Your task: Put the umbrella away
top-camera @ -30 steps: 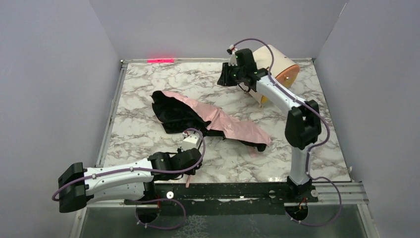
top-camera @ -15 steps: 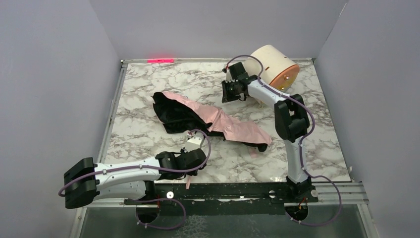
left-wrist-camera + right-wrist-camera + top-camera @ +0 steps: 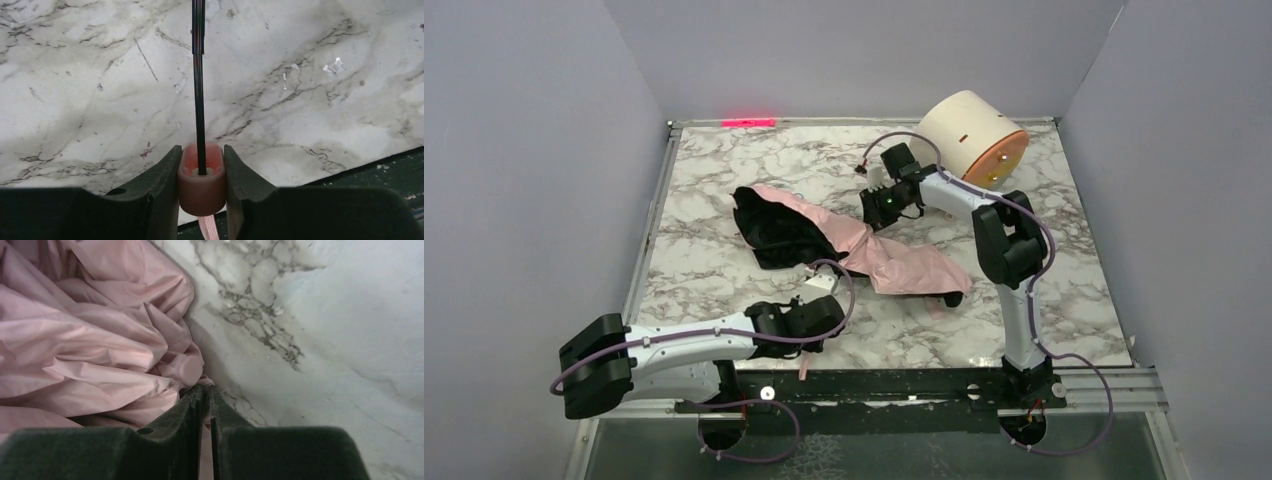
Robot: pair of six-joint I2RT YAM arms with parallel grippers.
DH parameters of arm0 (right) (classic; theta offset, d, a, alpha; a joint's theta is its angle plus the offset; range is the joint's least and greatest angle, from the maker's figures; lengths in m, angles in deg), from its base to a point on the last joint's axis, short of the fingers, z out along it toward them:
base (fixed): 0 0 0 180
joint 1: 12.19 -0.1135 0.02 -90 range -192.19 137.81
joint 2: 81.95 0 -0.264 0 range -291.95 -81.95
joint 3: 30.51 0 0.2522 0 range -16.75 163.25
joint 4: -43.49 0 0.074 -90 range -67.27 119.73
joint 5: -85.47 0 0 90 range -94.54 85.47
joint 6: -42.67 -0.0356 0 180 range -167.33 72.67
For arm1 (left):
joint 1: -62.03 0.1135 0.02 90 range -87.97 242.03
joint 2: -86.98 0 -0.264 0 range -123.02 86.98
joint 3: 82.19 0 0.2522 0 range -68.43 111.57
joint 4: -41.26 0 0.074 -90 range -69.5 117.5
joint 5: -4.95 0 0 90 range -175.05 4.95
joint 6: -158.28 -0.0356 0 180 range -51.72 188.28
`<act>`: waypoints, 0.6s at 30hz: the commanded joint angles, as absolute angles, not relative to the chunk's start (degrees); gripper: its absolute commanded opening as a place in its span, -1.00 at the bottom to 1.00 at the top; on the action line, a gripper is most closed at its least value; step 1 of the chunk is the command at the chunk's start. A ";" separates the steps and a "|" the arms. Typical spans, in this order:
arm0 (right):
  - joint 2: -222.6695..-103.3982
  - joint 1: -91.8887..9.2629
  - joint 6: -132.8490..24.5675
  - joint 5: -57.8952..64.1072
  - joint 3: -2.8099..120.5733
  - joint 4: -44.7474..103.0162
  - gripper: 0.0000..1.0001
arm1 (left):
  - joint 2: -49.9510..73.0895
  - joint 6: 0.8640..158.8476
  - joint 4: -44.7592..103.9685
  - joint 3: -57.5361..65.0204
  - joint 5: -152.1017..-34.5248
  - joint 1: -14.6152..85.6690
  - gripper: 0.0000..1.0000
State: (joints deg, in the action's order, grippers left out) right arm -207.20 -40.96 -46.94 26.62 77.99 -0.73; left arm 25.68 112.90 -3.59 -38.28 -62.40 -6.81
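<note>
Though up beside the drum [image 3: 969,130] a second ago, now down at the far edge of the umbrella [image 3: 894,262], with the right gripper [image 3: 207,389] swung left and toward the near side. Pinches a fold of the pink cloth [image 3: 100,340] there, jaws all but together on it after narrowing over that second. Shows little change on the left: holds the left gripper [image 3: 202,155] clamped on the pink handle [image 3: 201,192] near the front edge, as before, the arm shifted only slightly to the right. Leaves the umbrella much as before, crumpled across the middle of the table [image 3: 724,160], pink side up toward the right, black underside showing toward the left. Runs the thin black shaft [image 3: 198,100] straight out from the handle over the marble. Trails the strap [image 3: 804,365] off the near edge onto the dark rail [image 3: 894,385].

Set on a white marble-patterned top veined in grey, boxed in by plain grey walls [image 3: 854,50] on three sides, with a red glow [image 3: 749,122] at the foot of the back wall. Places the cream drum in the far right corner, orange face turned to the right.

Hides the left fingertips beneath the wrist in the top view. Cuts off most of the cloth in the right wrist view, and the shaft's far end in the left. Cannot tell from above the join of shaft and cloth.
</note>
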 commanded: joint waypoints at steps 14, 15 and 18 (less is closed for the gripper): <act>-199.71 -52.18 -39.71 39.41 64.55 -2.79 -0.67 | 10.34 88.17 14.45 -26.91 -68.29 10.33 -1.00; -199.40 -52.33 -39.99 39.33 64.16 -2.53 -0.67 | 9.71 87.51 14.60 -26.45 -68.42 10.40 -1.00; -198.05 -52.40 -40.46 39.21 62.69 -1.87 -0.67 | 9.06 86.47 15.29 -26.36 -68.57 10.72 -1.00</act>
